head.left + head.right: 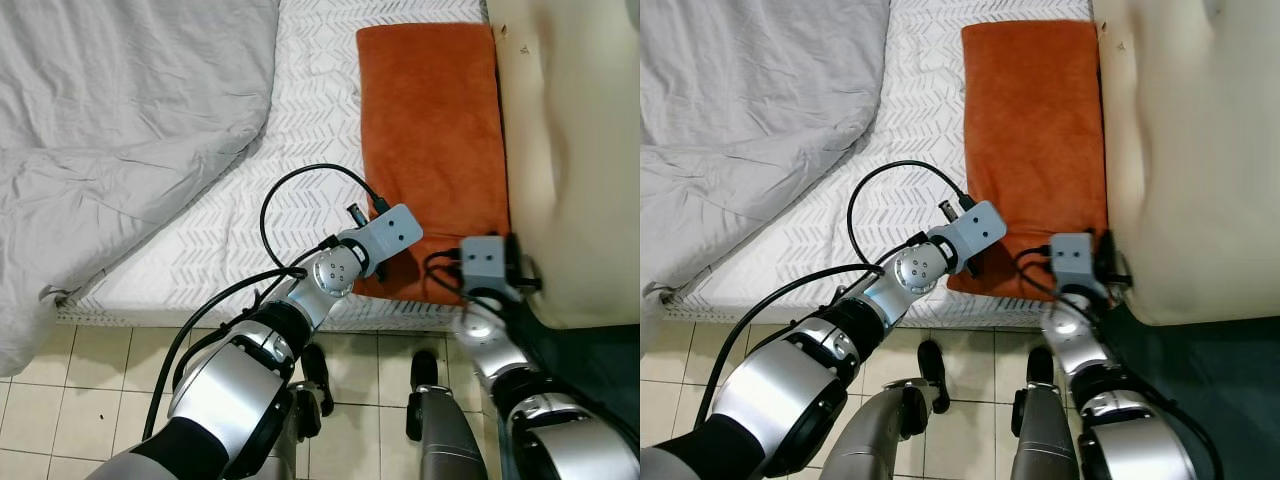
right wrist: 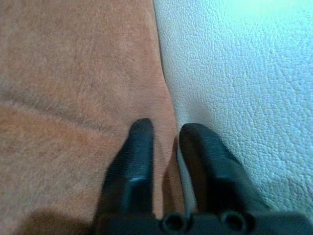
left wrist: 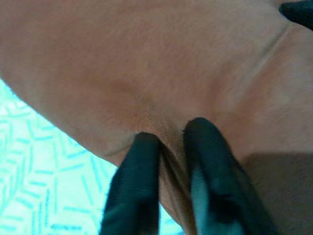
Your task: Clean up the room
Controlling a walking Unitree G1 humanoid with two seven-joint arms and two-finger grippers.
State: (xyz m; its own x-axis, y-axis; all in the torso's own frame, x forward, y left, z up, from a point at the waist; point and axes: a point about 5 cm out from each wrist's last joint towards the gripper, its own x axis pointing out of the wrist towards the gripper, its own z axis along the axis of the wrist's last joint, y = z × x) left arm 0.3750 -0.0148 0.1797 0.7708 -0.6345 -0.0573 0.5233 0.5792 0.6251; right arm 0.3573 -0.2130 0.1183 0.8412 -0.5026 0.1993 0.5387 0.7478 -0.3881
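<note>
While the robot stands at its near edge, the bed (image 1: 250, 190) with its white chevron-patterned sheet spreads across the head views, and everything else sits relative to it. A rumpled grey blanket (image 1: 110, 120) covers the bed's left part and spills over the near edge toward the beige tiled floor (image 1: 90, 390). At the bed's right side rises a cream, leather-textured padded panel (image 1: 570, 150). Between sheet and panel, along the bed's right side, lies the rust-orange rectangular pillow (image 1: 430, 130), flat, its right edge touching the panel and its near end at the bed's near edge. Both arms reach to that near end. The left pincer (image 3: 168, 134) is pressed onto the pillow's near left corner, its two black fingers (image 3: 139, 161) narrowly parted with a small ridge of orange cloth pinched between them. The right pincer (image 2: 164, 132) sits at the pillow's near right corner, fingers (image 2: 137, 147) narrow, straddling the pillow's edge just beside the padded panel.
</note>
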